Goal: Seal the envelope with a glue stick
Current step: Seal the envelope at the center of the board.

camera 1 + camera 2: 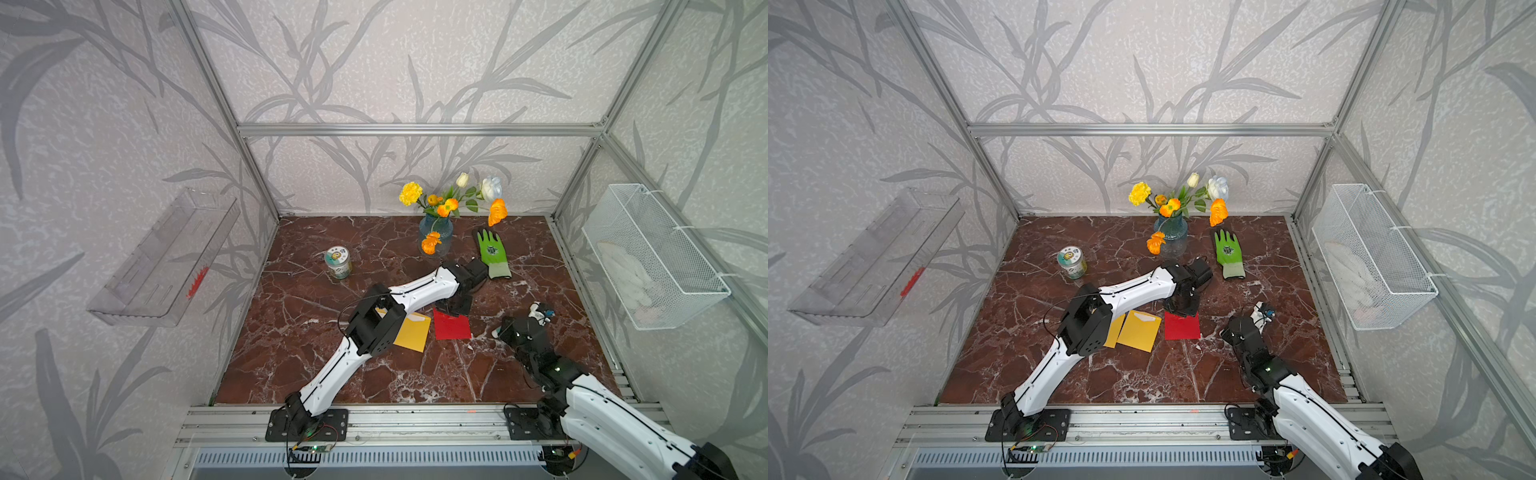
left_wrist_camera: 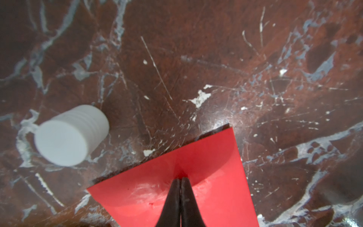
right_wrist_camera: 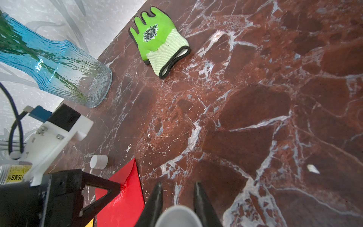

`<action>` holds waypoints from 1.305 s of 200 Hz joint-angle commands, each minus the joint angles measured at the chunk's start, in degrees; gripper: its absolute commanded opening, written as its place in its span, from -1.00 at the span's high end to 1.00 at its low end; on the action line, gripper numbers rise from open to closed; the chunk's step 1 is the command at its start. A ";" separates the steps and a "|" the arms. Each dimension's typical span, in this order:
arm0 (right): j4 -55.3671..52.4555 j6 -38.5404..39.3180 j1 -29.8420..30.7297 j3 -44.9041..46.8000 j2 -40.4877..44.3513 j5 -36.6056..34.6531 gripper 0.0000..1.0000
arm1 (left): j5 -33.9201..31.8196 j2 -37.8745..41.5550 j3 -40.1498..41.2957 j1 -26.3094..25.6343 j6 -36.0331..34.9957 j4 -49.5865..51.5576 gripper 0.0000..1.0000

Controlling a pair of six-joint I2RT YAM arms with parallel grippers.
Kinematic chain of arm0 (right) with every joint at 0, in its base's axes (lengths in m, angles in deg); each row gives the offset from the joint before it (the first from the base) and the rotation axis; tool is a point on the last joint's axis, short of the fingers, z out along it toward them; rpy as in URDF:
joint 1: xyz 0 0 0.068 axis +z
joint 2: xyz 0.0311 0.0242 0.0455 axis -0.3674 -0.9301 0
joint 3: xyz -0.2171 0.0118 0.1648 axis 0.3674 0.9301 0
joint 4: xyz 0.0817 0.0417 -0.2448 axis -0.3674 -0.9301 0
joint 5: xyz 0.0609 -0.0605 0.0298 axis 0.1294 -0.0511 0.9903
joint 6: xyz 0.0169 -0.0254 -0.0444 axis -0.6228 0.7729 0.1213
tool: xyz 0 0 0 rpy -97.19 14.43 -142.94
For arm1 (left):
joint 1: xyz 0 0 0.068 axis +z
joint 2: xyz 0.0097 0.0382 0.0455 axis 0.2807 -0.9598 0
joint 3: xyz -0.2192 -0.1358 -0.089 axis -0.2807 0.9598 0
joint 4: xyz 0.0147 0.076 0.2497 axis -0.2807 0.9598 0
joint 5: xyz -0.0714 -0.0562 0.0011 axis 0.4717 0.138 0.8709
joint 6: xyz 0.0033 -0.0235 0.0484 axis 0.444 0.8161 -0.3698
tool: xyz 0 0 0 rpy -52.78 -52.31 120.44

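A red envelope (image 1: 453, 326) (image 1: 1182, 327) lies flat on the marble table beside a yellow one (image 1: 414, 333). My left gripper (image 2: 180, 179) (image 1: 458, 308) is shut, and its joined tips press on the red flap (image 2: 206, 157), where whitish glue smears show. A loose white cap (image 2: 70, 135) (image 3: 98, 161) lies on the table just off the envelope's corner. To the right of the envelope, my right gripper (image 3: 178, 186) (image 1: 1229, 332) is shut on the glue stick (image 3: 177, 216). Only the stick's round white end shows, between the finger bases.
A blue glass vase of flowers (image 1: 435, 232) and a green glove (image 1: 492, 253) sit toward the back. A lidded jar (image 1: 338, 262) stands at the back left. A wire basket (image 1: 652, 257) hangs on the right wall, a clear shelf (image 1: 166, 257) on the left.
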 commanded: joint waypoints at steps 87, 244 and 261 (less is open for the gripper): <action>-2.46 -0.31 -0.29 0.87 5.95 -2.37 1.00 | 3.16 -10.43 1.88 -0.33 -1.95 5.44 0.78; -4.79 0.30 -0.31 -1.13 7.26 -2.00 1.00 | 9.03 6.40 2.20 3.25 0.17 -2.07 0.68; -4.86 0.39 -0.32 -1.40 7.03 -1.73 1.00 | 8.91 6.94 2.65 3.69 0.16 -2.26 0.68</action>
